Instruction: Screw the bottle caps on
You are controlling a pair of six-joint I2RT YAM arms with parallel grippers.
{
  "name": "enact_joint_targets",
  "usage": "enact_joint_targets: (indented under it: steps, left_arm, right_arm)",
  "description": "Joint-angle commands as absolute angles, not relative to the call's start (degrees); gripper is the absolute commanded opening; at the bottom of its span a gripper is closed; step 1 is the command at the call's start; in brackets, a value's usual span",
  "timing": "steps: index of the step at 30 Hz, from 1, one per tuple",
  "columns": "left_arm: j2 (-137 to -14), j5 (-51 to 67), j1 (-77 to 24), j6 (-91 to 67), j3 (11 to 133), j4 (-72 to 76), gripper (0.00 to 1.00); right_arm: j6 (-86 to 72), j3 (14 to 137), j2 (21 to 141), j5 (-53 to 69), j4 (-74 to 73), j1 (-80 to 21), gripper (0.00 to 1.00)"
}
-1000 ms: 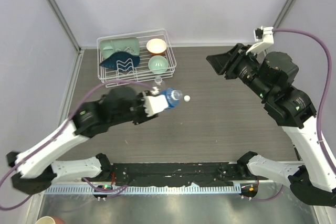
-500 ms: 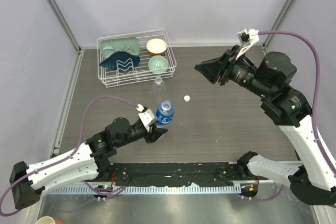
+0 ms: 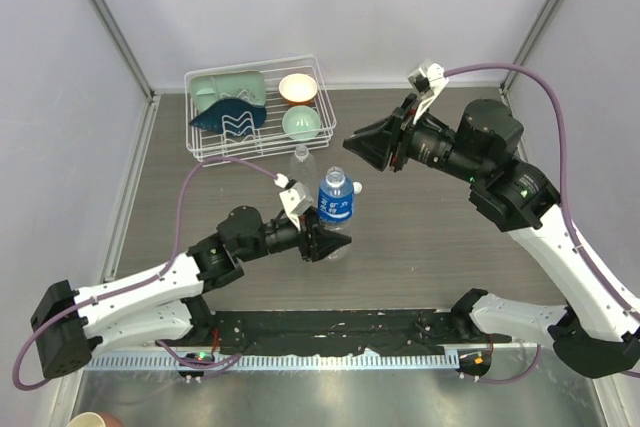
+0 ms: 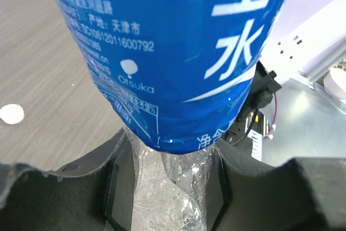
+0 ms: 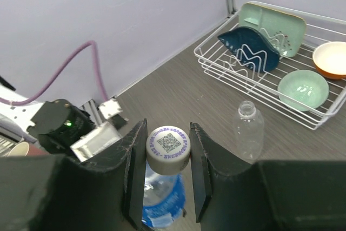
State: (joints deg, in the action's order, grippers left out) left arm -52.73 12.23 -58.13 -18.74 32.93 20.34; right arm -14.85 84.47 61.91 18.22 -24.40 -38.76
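The blue-labelled bottle (image 3: pixel 336 203) stands roughly upright over the table's middle, and my left gripper (image 3: pixel 325 244) is shut on its clear lower part. In the left wrist view the bottle (image 4: pixel 162 52) fills the frame above that gripper (image 4: pixel 167 187). My right gripper (image 3: pixel 352 145) hovers up and right of the bottle's neck, shut on a white cap (image 5: pixel 168 143) with a printed code on top. The bottle (image 5: pixel 162 198) shows blurred below it. A second cap (image 3: pixel 357 188) lies on the table beside the bottle. The plain bottle (image 3: pixel 300 162) stands open-necked near the rack.
A white wire rack (image 3: pixel 205 142) at the back left holds a pale green tray, a dark blue piece, a cream bowl (image 3: pixel 298 88) and a green bowl (image 3: pixel 301 122). Grey walls close the back and sides. A black rail runs along the near edge.
My left arm has swung the blue-labelled bottle rightward and stood it upright. My right gripper has travelled left and down toward the bottle's neck.
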Motion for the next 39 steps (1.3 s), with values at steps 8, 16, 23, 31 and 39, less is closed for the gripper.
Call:
enact_joint_targets:
  steps: [8, 16, 23, 31, 39]
  left_arm:
    - [-54.9, 19.6, -58.4, -19.6, 34.6, 27.1, 0.27]
    - [-53.6, 22.5, -58.2, -18.3, 34.0, 27.0, 0.24]
    - [-52.4, 21.9, -57.4, -18.3, 33.3, 27.0, 0.23]
    - [-51.7, 21.3, -56.8, -18.1, 32.5, 27.6, 0.21]
    - [-51.2, 21.9, -56.3, -18.0, 32.2, 27.5, 0.21]
  right_arm:
    - [-9.2, 82.7, 62.7, 16.1, -20.7, -48.7, 0.08]
    - [-9.8, 81.3, 60.4, 15.7, -21.0, -49.7, 0.08]
    - [-10.7, 80.5, 59.5, 17.3, -21.7, -50.0, 0.08]
    - [-11.2, 81.0, 61.0, 20.0, -22.8, -50.4, 0.08]
    - [-11.6, 80.5, 61.9, 20.9, -22.3, -50.5, 0.07]
